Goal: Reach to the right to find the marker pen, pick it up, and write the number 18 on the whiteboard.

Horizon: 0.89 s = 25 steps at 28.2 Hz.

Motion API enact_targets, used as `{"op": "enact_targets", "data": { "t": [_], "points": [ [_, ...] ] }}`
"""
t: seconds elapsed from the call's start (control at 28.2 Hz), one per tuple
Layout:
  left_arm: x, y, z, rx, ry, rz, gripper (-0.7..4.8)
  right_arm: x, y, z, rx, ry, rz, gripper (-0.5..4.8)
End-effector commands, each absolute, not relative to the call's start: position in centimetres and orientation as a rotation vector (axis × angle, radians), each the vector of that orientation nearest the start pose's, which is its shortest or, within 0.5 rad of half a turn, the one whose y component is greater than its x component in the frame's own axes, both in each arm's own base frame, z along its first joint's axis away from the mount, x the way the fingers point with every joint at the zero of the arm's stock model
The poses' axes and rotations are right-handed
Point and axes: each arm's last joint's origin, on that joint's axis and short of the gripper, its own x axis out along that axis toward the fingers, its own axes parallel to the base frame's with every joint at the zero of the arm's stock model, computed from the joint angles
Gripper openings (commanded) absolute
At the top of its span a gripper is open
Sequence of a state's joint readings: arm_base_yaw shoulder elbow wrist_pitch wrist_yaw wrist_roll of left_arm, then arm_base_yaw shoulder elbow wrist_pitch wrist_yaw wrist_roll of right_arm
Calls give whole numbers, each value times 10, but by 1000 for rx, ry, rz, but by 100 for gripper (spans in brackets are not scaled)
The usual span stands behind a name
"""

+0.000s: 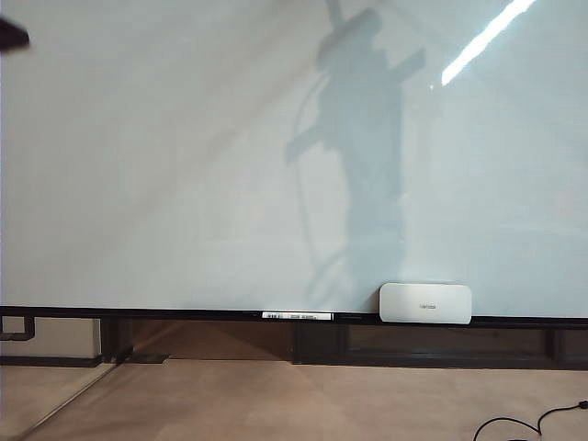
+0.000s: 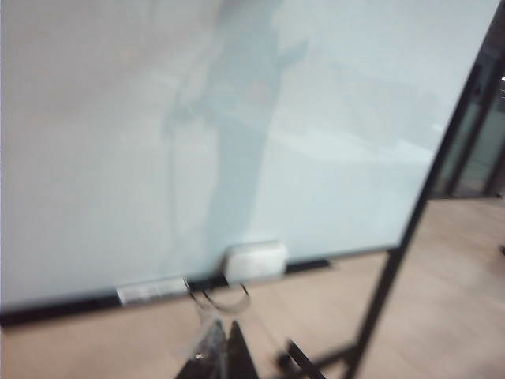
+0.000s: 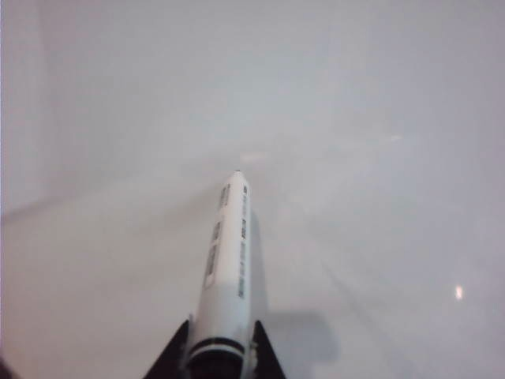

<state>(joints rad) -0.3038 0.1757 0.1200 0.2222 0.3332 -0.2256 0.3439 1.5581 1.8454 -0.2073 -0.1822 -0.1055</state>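
Pale blue-white and glossy, the whiteboard (image 1: 184, 156) fills the exterior view above a tan floor, with no writing on it yet; a white eraser block (image 1: 425, 302) and a flat barcode label sit on its black lower rail (image 1: 138, 313), and an arm's shadow falls down the middle of the board, though neither of my grippers shows in this view. From my left wrist the board stands tilted and blurred; my left gripper (image 2: 219, 335) sits low in front of the rail near the eraser, holding nothing, and its fingers are fully shut. From my right wrist, my right gripper (image 3: 217, 347) is clamped on the marker pen (image 3: 226, 260), whose tip points at the bare board, with a soft shadow beside it. To write the 18 well, I should keep the pen square to the board, touch down lightly, and draw the upright stroke first without letting the barrel slip.
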Motion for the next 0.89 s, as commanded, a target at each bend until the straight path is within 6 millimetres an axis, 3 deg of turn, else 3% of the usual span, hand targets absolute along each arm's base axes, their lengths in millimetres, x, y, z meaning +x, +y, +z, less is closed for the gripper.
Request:
{"op": "enact_targets", "data": {
  "t": [0.04,0.35,0.53,0.75,0.89],
  "points": [
    [92,-37,230,-134,-182,-580,-5,308,128,500,-82,-216,504,-2],
    [77,-30,274,-6,-178,-502,-5,313,151,462,-51,-225,459,-2],
    [68,-27,293,-6,-192,-501,-5,303,160,446,-52,-218,449,-2],
    [48,-26,325,-7,-277,-676,-5,281,164,418,-35,-307,473,-2],
    [39,-23,339,13,-316,-666,-5,283,164,400,-17,-320,434,-2]
  ]
}}
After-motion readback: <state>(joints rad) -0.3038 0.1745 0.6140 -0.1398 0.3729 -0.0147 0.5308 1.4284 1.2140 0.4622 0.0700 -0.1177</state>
